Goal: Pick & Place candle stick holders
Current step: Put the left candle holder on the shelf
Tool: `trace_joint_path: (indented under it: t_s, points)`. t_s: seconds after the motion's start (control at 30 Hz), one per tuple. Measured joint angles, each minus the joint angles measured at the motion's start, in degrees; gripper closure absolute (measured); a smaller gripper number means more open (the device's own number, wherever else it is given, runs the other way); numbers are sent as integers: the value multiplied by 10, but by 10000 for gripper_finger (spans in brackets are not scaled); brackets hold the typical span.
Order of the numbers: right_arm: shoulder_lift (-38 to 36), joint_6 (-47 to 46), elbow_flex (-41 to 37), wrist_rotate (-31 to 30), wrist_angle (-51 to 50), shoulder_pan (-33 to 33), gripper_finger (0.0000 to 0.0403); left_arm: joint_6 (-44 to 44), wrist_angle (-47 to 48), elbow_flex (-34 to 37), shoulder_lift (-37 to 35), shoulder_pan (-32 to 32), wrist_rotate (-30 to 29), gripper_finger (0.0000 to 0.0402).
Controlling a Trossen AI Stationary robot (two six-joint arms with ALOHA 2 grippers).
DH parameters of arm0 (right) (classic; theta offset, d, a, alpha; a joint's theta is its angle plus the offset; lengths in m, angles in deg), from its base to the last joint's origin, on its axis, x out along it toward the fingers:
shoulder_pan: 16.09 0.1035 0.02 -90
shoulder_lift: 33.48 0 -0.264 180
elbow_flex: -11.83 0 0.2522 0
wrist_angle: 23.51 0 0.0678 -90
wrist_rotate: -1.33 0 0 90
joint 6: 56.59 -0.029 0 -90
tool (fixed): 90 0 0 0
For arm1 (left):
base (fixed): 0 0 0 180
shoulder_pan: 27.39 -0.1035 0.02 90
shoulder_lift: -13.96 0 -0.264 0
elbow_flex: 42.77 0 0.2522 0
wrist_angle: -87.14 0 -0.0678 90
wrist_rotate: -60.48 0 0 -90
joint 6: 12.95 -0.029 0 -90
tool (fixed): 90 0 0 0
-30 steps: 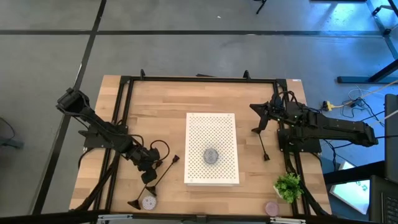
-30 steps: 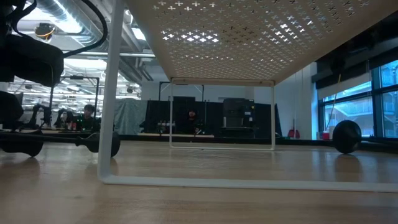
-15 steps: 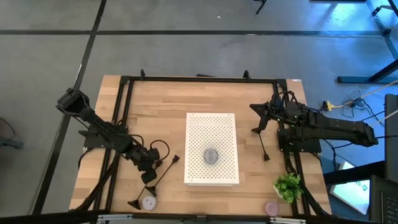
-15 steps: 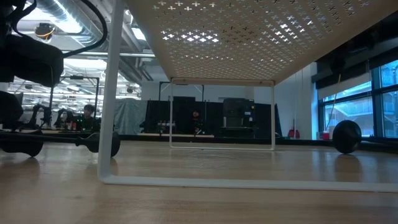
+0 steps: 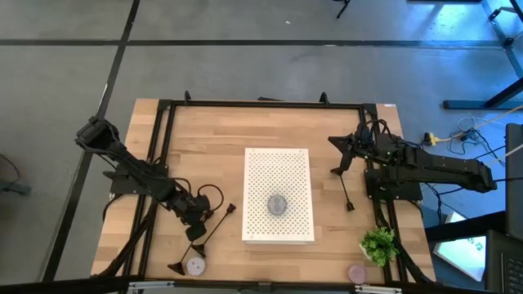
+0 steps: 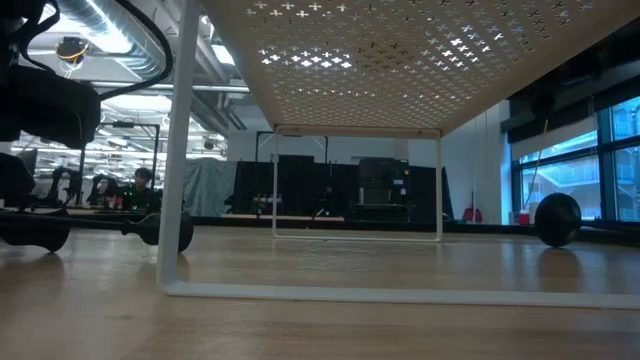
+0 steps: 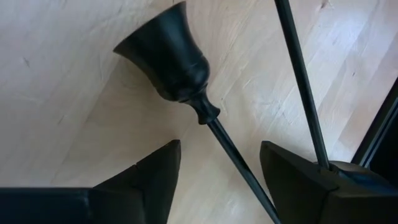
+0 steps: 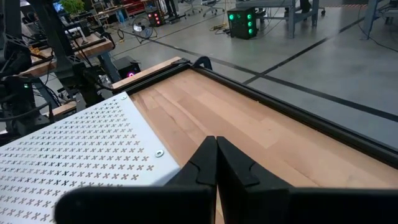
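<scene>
Left wrist view: the left gripper (image 7: 217,168) has its two dark fingers apart, one on either side of the thin stem of a candle stick holder (image 7: 186,81) that lies on its side on the wooden table (image 7: 56,112); neither finger (image 7: 149,171) touches the stem yet.
Landmark: the white perforated riser (image 5: 278,194) stands at the table's middle.
Held target: seen in the high view, this candle stick holder (image 5: 204,237) lies left of the riser, its cup end nearest the riser and its round base away near the table's front edge, beside a small round disc (image 5: 194,266).
Left gripper in high view: (image 5: 196,220), just left of the riser, over the stem.
Second holder: another candle stick holder (image 5: 345,189) lies on its side right of the riser.
Third holder: also left of the riser, close to the first.
Right gripper: (image 5: 341,155), right of the riser near its far corner, fingers pressed together on nothing.
Handling judgement: the holder looks like rigid black metal, stiff and not fragile, probably light but weighted toward the base.
Slip risk: the stem is thin, smooth and round, so it may roll or pivot between the fingers.
Grip point: likely best on the stem just below the knob under the cup, or nearer the base for balance.
</scene>
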Motion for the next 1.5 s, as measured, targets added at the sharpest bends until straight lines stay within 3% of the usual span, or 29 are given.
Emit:
trace_joint_path:
  t_s: [0.4, 0.8, 1.2, 1.5]
  points:
    - [0, 0, 0, 0, 0, 0, 402, -12, -3, 1, 2, 0, 5, 261]
    - [0, 0, 0, 0, 0, 0, 402, -53, -9, 2, 3, 1, 16, 387]
    - [0, 0, 0, 0, 0, 0, 402, -58, -8, 2, -8, 0, 9, 390]
    - [0, 0, 0, -1, 5, 0, 402, -66, 33, 1, -63, -12, -59, 389]
